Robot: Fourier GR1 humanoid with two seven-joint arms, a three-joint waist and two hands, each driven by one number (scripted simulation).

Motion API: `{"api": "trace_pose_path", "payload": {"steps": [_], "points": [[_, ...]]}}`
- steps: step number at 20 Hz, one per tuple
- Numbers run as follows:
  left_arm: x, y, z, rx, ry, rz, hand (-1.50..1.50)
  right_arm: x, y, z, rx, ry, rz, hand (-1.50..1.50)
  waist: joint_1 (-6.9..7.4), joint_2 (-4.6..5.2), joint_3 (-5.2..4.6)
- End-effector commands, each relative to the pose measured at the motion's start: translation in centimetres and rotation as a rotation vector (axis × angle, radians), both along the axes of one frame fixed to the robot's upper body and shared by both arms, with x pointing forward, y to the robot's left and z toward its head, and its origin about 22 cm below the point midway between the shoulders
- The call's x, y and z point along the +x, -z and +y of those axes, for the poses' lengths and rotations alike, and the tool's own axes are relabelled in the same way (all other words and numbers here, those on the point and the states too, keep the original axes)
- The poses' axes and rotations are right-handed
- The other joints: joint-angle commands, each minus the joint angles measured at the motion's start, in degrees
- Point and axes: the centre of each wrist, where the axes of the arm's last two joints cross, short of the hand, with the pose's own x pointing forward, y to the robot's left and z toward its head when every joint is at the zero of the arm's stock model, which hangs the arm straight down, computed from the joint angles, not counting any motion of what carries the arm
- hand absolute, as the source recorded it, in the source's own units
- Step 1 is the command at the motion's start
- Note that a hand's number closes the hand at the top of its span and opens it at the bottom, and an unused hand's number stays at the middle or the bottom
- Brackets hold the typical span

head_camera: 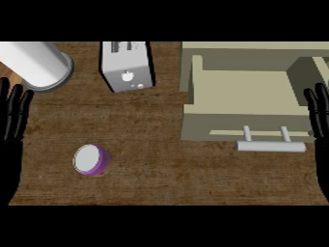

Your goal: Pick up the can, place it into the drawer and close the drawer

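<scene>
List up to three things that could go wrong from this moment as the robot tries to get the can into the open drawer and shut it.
1. The can stands at the left while the drawer is open at the right, so the carry is long and could clip the toaster.
2. The can might tip when grasped.
3. The right hand rests beside the drawer; a closing push might miss the handle.

One view only, from head height, looking steeply down on the brown desk (195, 183), near enough that the desk fills the frame edge to edge, its far side at the top and the near side at the bottom, both hands entering from the lower corners.
</scene>
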Motion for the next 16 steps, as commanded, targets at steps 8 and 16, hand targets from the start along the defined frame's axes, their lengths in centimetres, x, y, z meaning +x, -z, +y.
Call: {"api": "trace_pose_path", "payload": {"steps": [8,16], "points": [[-2.4,3.9,-4.1,-0.005,-0.025,0.301,-1.5,-0.3,2.6,-1.5,0.002,0.119,0.277,-1.5,-1.35,-0.61,-0.33],[-5.3,3.0,-5.3,0.007,-0.05,0.349,-1.5,-1.5,1.9,0.8,0.005,0.118,0.308,-1.5,-1.02,-0.82,-0.44]]}}
